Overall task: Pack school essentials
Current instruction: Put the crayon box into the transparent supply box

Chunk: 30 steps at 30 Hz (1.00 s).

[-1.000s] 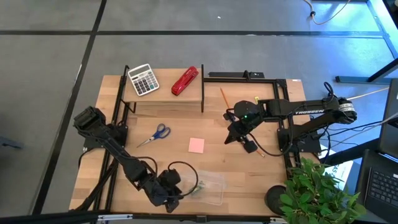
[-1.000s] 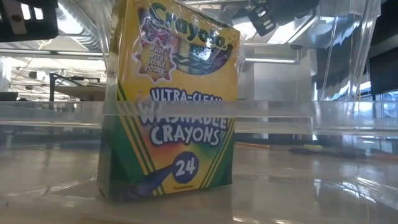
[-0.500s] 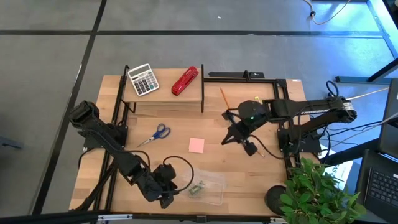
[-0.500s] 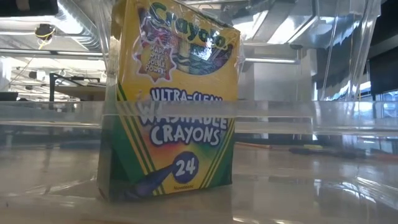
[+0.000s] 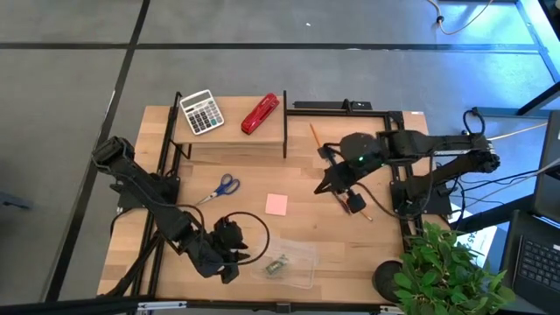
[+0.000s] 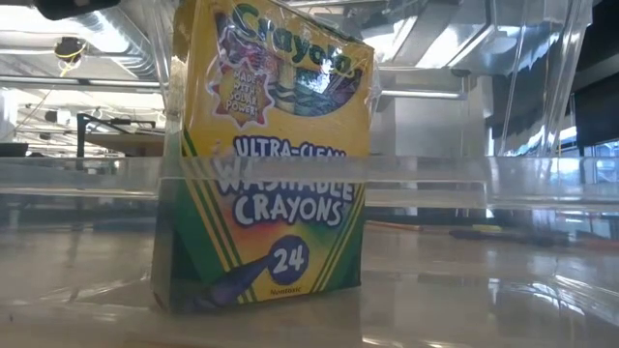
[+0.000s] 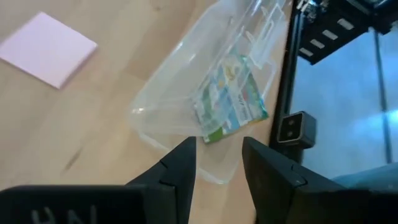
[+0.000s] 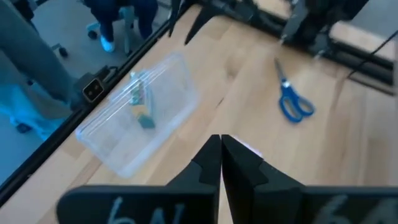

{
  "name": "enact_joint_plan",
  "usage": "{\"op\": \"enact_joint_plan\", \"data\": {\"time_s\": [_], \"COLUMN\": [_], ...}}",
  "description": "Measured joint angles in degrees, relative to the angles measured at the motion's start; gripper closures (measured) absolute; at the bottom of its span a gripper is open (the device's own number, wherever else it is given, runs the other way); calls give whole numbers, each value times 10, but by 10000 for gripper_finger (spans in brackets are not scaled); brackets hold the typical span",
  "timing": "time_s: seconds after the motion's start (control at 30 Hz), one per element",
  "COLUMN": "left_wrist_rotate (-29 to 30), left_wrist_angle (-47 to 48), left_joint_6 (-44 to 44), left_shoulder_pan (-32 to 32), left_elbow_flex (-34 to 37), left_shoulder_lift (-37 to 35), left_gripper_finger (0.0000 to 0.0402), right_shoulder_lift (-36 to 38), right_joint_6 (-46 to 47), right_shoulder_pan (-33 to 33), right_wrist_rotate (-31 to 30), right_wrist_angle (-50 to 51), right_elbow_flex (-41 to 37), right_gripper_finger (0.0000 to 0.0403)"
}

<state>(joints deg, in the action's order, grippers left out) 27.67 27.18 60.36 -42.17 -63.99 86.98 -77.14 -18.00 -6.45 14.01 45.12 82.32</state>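
Observation:
A clear plastic box (image 5: 290, 263) lies near the table's near edge. A yellow-green crayon box (image 5: 278, 266) rests inside it, and fills the low view (image 6: 266, 159). My left gripper (image 5: 231, 255) is open, just left of the clear box (image 7: 211, 87), touching nothing. My right gripper (image 5: 326, 185) is shut and empty, hovering right of the pink sticky-note pad (image 5: 276, 204). Blue-handled scissors (image 5: 219, 188) lie flat left of the pad and also show in the right wrist view (image 8: 292, 102). An orange pencil (image 5: 313, 134) lies farther back. A dark pen-like piece (image 5: 354, 203) lies beside my right gripper.
A white-grey calculator (image 5: 201, 112) and a red stapler (image 5: 260, 114) sit on a raised shelf at the far side, framed by black rails (image 5: 285, 131). A potted plant (image 5: 446, 271) stands at the near right corner. Bare wood lies between the pad and the clear box.
My left gripper has drawn back from the clear box toward the table's left, leaving the crayon box inside it. My right arm has risen a little and shifted slightly toward the far edge, its fingers staying shut.

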Motion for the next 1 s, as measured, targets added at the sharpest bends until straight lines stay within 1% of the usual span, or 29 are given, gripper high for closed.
{"op": "enact_joint_plan", "data": {"time_s": [0.13, 0.3, 0.47, 0.6, 0.7, 0.8, 0.9, 1.0], "left_wrist_rotate": [1, -17, -19, -45, -50, -60, -62, -62], "left_wrist_angle": [33, 63, 63, 63, 63, 63, 65, 69], "left_joint_6": [-18, -34, -91, -141, -166, -192, -215, -220], "left_shoulder_pan": [4, 5, 5, 5, 5, 5, 5, 5], "left_elbow_flex": [0, 0, 0, 0, 0, 0, 0, 0], "left_shoulder_lift": [0, 0, 0, 0, 0, 0, 0, 0], "left_gripper_finger": [278, 278, 278, 278, 278, 278, 278, 278], "right_shoulder_lift": [-33, -68, -93, -114, -126, -142, -157, -171], "right_joint_6": [11, 25, 30, 43, 57, 58, 58, 59], "right_shoulder_pan": [-17, -43, -72, -92, -106, -120, -135, -149], "right_wrist_rotate": [1, 16, 69, 103, 129, 147, 161, 178], "right_wrist_angle": [1, 0, -14, -34, -48, -62, -97, -128], "right_elbow_flex": [0, 0, 0, 0, 0, 0, 0, 0], "right_gripper_finger": [387, 387, 387, 387, 387, 387, 387, 387]}}
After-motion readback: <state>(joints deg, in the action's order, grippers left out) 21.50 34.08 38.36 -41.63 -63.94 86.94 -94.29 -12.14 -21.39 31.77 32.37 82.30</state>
